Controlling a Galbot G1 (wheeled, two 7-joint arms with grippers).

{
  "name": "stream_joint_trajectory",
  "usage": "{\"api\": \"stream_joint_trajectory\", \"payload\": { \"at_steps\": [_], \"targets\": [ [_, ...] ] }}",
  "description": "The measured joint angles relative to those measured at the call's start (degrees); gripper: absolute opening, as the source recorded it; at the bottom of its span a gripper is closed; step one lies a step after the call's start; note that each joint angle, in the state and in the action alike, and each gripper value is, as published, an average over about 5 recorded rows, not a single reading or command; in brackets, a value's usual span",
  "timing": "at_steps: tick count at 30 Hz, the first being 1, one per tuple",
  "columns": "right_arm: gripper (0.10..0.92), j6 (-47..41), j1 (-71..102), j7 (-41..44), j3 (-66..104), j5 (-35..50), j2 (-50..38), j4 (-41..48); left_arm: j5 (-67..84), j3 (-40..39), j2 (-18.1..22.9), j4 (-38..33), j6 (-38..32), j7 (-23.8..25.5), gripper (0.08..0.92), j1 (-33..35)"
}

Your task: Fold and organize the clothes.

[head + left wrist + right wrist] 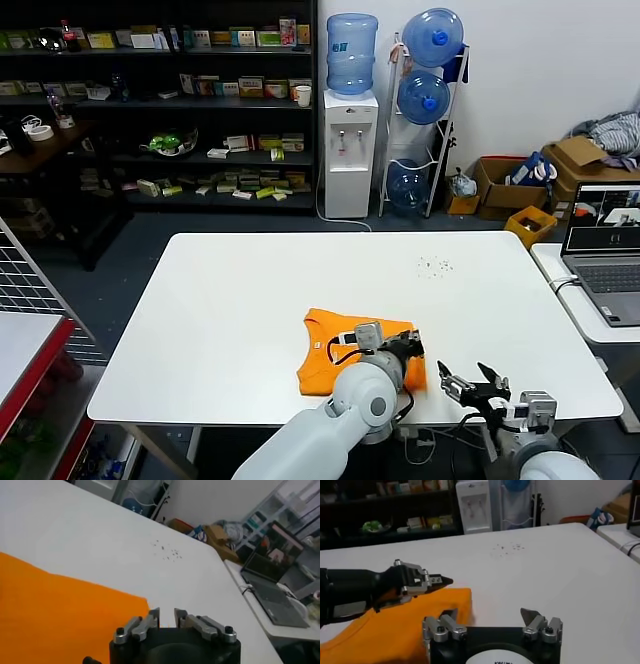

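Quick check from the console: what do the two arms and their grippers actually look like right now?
Both arms have rounded light-grey shells with a round grey joint cap. The left gripper and right gripper have black bodies, silver metal finger links with dark bolts and dark fingertips. Black cables loop beside each wrist.

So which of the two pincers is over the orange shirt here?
The left pincer: it sits above the orange T-shirt's right edge. The right pincer hangs wide open over bare table beside it.
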State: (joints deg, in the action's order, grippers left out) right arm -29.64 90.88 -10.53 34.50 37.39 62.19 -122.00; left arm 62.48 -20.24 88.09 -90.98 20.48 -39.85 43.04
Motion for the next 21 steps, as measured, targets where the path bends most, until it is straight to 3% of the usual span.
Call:
{"api": "stream_joint_trajectory", "payload": {
  "at_steps": [5, 9, 17, 21],
  "targets": [
    [0.823, 3.72, 4.23, 3.68, 3.85, -0.39, -3.25, -1.60, -2.66, 2.68, -3.11, -5.80, -0.79, 2.92, 0.475, 3.92],
    [0.823, 8.76, 7.11, 6.82, 7.26, -1.11, -5.13, -1.34, -8.28, 7.85, -8.06, -10.95, -3.89, 8.65, 0.588, 10.56],
    [0.823, 22.27, 5.91, 14.22, 10.55, -2.27, -4.79, 5.49, -24.31, 24.80, -13.97, -15.67, -19.83, 25.51, 0.798, 28.38],
    [0.823, 28.19, 4.53, 17.59, 12.01, -4.04, -2.58, 9.01, -29.83, 33.40, -14.01, -15.96, -29.03, 33.27, 0.821, 35.85]
  ]
}}
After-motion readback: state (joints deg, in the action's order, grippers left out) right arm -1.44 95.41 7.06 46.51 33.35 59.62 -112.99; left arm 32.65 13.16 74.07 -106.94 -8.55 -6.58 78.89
